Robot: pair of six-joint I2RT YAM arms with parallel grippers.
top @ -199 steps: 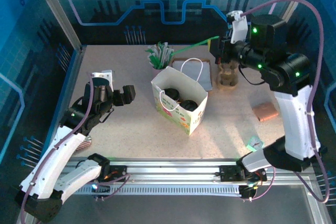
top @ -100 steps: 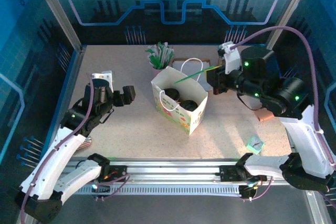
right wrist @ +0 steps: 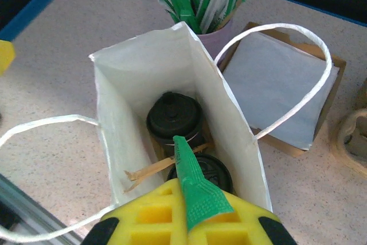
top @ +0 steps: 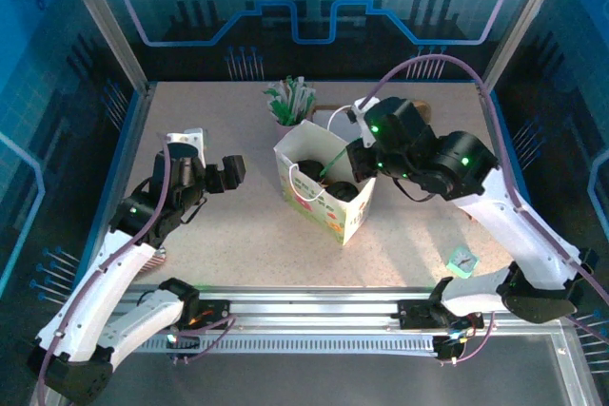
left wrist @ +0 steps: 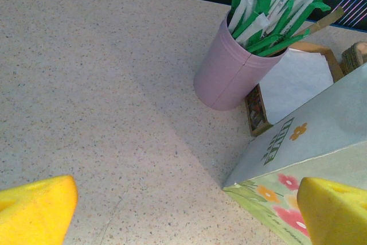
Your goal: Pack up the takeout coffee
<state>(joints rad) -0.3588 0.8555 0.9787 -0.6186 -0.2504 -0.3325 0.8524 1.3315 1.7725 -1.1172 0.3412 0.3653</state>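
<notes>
**A:** What's different on your side?

**B:** My right pincer point(right wrist: 189, 217) has swung in from the far right corner of the worktop point(top: 219, 235). It now hangs over the open mouth of the paper bag point(right wrist: 123, 84). It is clamped shut on a green sachet point(right wrist: 193, 186), with the tip pointing down into the bag.

**A:** And the takeout coffee point(right wrist: 174, 120)?

**B:** It's already inside. Its black lid faces up from the bottom of the bag. A second lidded cup point(right wrist: 211, 170) sits just beside it, nearer me, and a wooden stirrer point(right wrist: 150, 170) lies in the bag by the two cups.

**A:** Your left pincer point(left wrist: 183, 213)?

**B:** It's spread wide and holding nothing. It is parked left of the bag, just where it was a second ago.

**A:** So where does that leave the job?

**B:** I judge the cups are packed and I'm on to the extras. The sachet needs letting go over the gap beside the lids, clear of the string handle point(right wrist: 298, 84).
</notes>
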